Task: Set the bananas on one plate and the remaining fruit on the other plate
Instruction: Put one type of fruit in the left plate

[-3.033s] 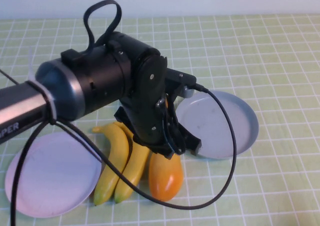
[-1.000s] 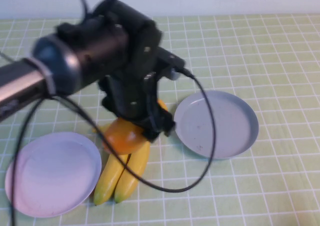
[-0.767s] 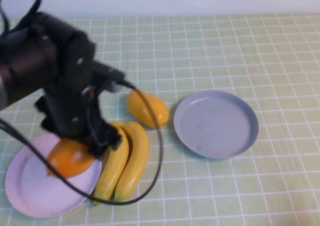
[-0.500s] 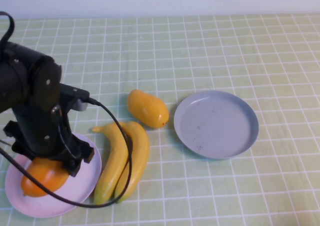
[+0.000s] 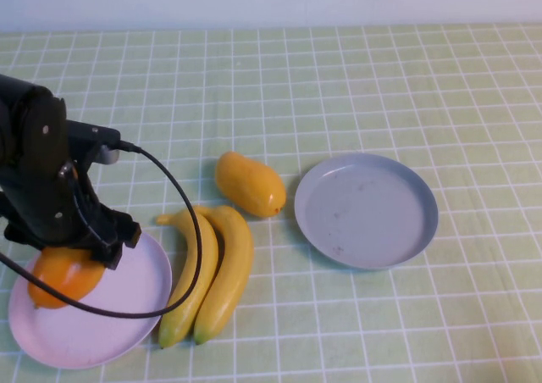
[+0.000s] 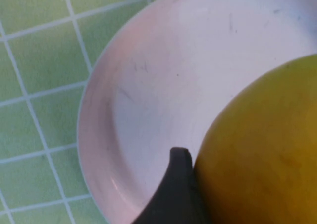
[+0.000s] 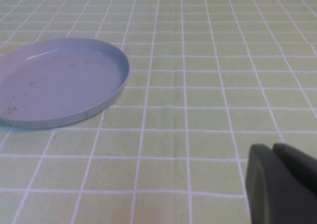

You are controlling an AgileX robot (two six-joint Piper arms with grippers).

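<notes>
Gripped mango (image 5: 63, 273) now over pink plate (image 5: 127, 315); grey-blue plate (image 5: 366, 209) empty.

Your left claw (image 5: 72, 260) is partly hidden under its own black wrist in the high view, but you can see its fingertips on the held mango (image 5: 63, 273), half covered too. In the left wrist view that mango (image 6: 262, 149) runs off the edge, one dark finger (image 6: 173, 192) showing beside it, and the pink plate (image 6: 143, 85) is cropped. Your right claw (image 7: 282, 184) is just a dark corner shape, its opening unreadable, with the grey-blue plate (image 7: 59, 83) cut off
</notes>
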